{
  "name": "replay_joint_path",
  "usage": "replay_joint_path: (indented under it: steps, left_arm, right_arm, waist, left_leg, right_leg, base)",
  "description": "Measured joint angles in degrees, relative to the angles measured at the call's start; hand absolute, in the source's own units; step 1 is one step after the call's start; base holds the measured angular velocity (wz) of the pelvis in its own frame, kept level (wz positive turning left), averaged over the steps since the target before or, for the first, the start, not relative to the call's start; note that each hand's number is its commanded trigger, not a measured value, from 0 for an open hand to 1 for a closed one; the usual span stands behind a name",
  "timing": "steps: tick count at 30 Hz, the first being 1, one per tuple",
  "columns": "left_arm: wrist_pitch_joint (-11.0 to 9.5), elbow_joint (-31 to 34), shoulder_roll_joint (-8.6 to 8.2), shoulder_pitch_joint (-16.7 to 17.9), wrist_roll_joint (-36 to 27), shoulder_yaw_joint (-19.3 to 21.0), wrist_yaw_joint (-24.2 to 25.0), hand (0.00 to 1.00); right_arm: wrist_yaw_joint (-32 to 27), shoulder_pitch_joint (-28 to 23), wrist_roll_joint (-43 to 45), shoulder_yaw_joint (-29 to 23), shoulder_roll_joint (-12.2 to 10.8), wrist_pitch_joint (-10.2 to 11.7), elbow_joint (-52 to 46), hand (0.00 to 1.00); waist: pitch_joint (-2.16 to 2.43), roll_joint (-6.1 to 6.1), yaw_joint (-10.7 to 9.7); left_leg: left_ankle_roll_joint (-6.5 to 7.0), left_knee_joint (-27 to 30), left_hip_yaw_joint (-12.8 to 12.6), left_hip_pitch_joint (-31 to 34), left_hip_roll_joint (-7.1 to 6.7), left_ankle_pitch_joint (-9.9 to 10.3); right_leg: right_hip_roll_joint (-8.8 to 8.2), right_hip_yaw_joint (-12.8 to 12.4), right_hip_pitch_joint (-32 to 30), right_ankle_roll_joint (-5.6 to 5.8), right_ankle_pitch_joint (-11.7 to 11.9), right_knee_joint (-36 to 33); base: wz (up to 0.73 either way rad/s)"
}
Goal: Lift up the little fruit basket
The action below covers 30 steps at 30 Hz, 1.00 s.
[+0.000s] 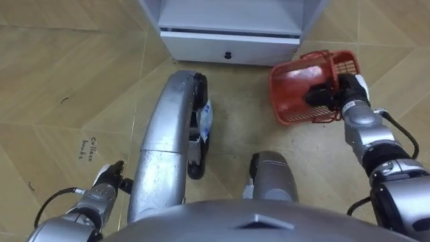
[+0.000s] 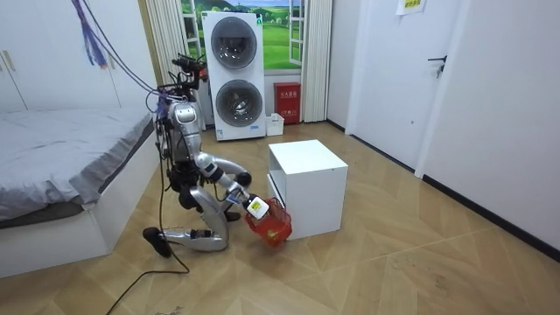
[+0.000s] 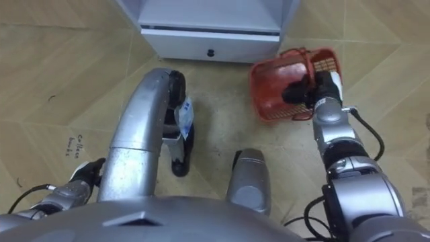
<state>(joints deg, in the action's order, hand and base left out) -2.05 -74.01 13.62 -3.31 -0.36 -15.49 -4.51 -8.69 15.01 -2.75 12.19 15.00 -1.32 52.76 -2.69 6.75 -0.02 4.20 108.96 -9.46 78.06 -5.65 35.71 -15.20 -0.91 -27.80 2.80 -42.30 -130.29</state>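
Two robot hands to mind, with the body kneeling on the floor [image 1: 60, 81] beside a white cabinet [image 1: 228, 27]. First the left robot hand [image 1: 106, 183], low at the side and well apart from the work. Open, and best left idle. Ahead, the cabinet's drawer front [image 1: 228, 50], to be kept clear of during the lift. Further right, near the cabinet's corner, the red fruit basket [image 1: 292, 87], tilted with its mouth turned toward the robot. Then the right robot hand [image 1: 332, 94], curled around the basket's handle and gripping it. Judged best: firm up that hold, raise slowly and straight, level the basket while rising — no swing into the cabinet. Hard to say whether already off the floor.
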Motion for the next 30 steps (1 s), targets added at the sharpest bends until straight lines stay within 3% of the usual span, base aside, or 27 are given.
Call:
replay_joint_path:
  steps: [4,6,8,9,11,12,13,14,15,16,17,19,21,22,23,26,30]
  left_arm:
    - [-0.40,1.35,-0.02,-1.70,-0.08,-0.01,-1.27,0.00]
    - [-0.48,1.33,0.01,-2.18,-0.09,0.04,-1.66,0.00]
    - [-0.44,1.21,-0.18,-1.61,-0.14,1.33,-2.31,0.00]
    - [-0.38,1.18,-0.16,-1.52,-0.14,1.65,-2.45,0.00]
    - [0.12,0.91,-0.08,-0.50,-0.13,1.91,-3.85,0.00]
    - [0.24,0.92,-0.05,-0.13,-0.13,2.14,-3.90,0.00]
    - [0.43,0.77,0.19,1.37,-0.05,2.83,-3.73,0.00]
    - [0.61,1.10,0.12,1.87,0.69,2.84,-3.25,0.00]
    - [0.66,1.94,-0.11,1.86,0.65,2.81,-3.10,0.00]
    - [0.76,3.14,0.54,1.88,0.45,3.14,-3.26,0.00]
    - [0.79,3.48,0.38,1.06,0.52,4.05,-3.82,0.00]
    - [1.08,3.50,0.39,0.89,0.71,4.06,-4.10,0.00]
    - [2.09,3.03,0.69,1.71,0.97,5.06,-5.85,0.00]
    - [2.21,3.01,0.77,1.93,0.99,5.57,-6.24,0.00]
    - [2.12,3.02,1.18,2.13,0.97,6.47,-6.38,0.00]
    - [1.70,3.22,2.22,2.12,1.03,7.39,-6.75,0.00]
    - [1.96,5.03,2.03,5.55,1.08,7.59,-7.85,0.00]
  right_arm:
    - [0.11,-0.54,6.52,2.89,-0.69,-0.09,-4.77,1.00]
    - [0.09,-0.56,8.90,3.60,-0.76,-0.09,-6.43,1.00]
    - [0.19,-1.74,10.89,4.96,-0.88,-0.14,-9.36,1.00]
    - [0.19,-2.00,11.12,5.24,-0.89,-0.13,-10.10,1.00]
    - [0.12,-2.70,11.09,6.83,-1.07,-0.17,-12.37,1.00]
    - [0.22,-2.91,11.07,7.29,-1.19,-0.18,-13.05,1.00]
    - [0.40,-3.13,11.16,8.16,-1.91,-0.37,-13.84,1.00]
    - [0.31,-5.33,11.18,7.59,-0.91,-0.81,-17.13,1.00]
    - [0.27,-6.54,11.12,7.24,0.48,-0.87,-19.22,1.00]
    - [0.12,-7.35,11.24,6.27,1.11,-1.14,-21.64,1.00]
    - [0.53,-7.81,12.47,5.27,1.20,-1.60,-23.69,1.00]
    - [1.52,-9.75,15.21,5.27,1.54,-1.94,-27.05,1.00]
    - [1.60,-12.49,17.67,5.06,1.50,-0.56,-32.43,1.00]
    - [1.60,-12.98,17.68,4.79,1.61,-0.03,-33.73,1.00]
    - [1.49,-13.77,17.71,4.33,2.01,0.68,-36.32,1.00]
    - [1.26,-14.16,17.55,2.90,3.40,0.89,-41.78,1.00]
    - [1.50,-15.51,16.77,1.75,3.24,0.73,-45.43,1.00]
  waist:
    - [0.45,-0.55,-0.25]
    - [0.77,-1.07,0.09]
    - [1.27,-1.63,0.25]
    - [1.27,-1.72,0.16]
    - [1.38,-1.85,0.35]
    - [1.34,-1.89,0.44]
    - [0.68,-2.09,1.24]
    - [0.68,-2.05,1.12]
    - [1.30,-1.91,0.71]
    - [1.69,-0.55,0.96]
    - [1.73,-0.38,1.34]
    - [1.71,-0.22,1.82]
    - [1.64,-0.27,1.55]
    - [1.58,-0.36,1.51]
    - [1.47,-0.42,1.39]
    - [1.31,0.09,1.34]
    - [1.32,0.31,2.16]
  left_leg:
    - [0.33,-2.92,0.32,-0.91,0.70,0.14]
    - [0.32,-5.89,0.62,-2.35,1.89,0.09]
    - [0.38,-11.86,1.01,-6.17,3.15,-0.62]
    - [0.46,-13.60,1.35,-7.19,3.11,-1.24]
    - [1.09,-20.19,2.95,-11.12,3.69,-4.54]
    - [1.52,-20.71,3.26,-11.90,4.40,-6.14]
    - [3.10,-19.21,3.00,-11.96,5.52,-10.15]
    - [2.81,-26.05,0.06,-12.26,3.33,-10.57]
    - [3.22,-32.94,-2.04,-12.88,2.33,-11.74]
    - [5.58,-34.69,-3.83,-13.13,2.00,-12.41]
    - [5.92,-37.77,-3.78,-13.81,2.21,-12.25]
    - [5.43,-43.24,-3.29,-16.23,2.27,-13.94]
    - [3.23,-50.70,-1.03,-21.47,2.25,-16.59]
    - [2.57,-52.13,-0.18,-22.75,2.30,-17.31]
    - [1.04,-54.55,1.66,-24.99,2.28,-18.72]
    - [-0.98,-60.01,2.00,-28.25,3.35,-22.49]
    - [-2.37,-66.15,1.95,-30.82,5.63,-26.96]
  right_leg:
    - [1.88,-0.97,-1.56,-0.04,-0.06,4.11]
    - [2.52,-1.37,-2.44,-0.03,-0.06,8.31]
    - [2.56,-1.12,-1.75,-0.01,-0.04,17.36]
    - [2.57,-0.92,-1.28,0.00,-0.05,20.13]
    - [3.37,-0.51,1.31,0.48,0.17,32.56]
    - [3.75,-0.45,2.51,0.62,0.24,35.93]
    - [4.94,-0.28,7.03,0.79,0.35,42.61]
    - [4.46,0.45,10.45,0.84,0.35,47.79]
    - [4.31,1.40,11.33,0.93,0.37,49.78]
    - [2.87,3.02,12.14,1.49,0.63,52.42]
    - [2.79,4.22,12.03,3.11,1.80,56.27]
    - [1.95,4.19,11.23,3.49,1.94,61.27]
    - [-0.74,4.57,10.06,3.54,1.99,70.76]
    - [-1.01,4.88,9.95,3.46,2.05,73.92]
    - [-0.56,5.90,10.78,3.63,2.46,78.07]
    - [1.81,9.40,14.60,3.72,3.91,86.12]
    - [3.91,12.20,17.46,2.30,4.67,92.95]
  base:
    - [-0.12]
    - [-0.35]
    - [-0.48]
    - [-0.49]
    - [-0.62]
    - [-0.87]
    - [-0.53]
    - [-0.16]
    - [0.51]
    - [0.49]
    - [0.24]
    - [-0.30]
    - [-0.70]
    - [-0.64]
    - [-0.38]
    - [-0.10]
    - [0.06]
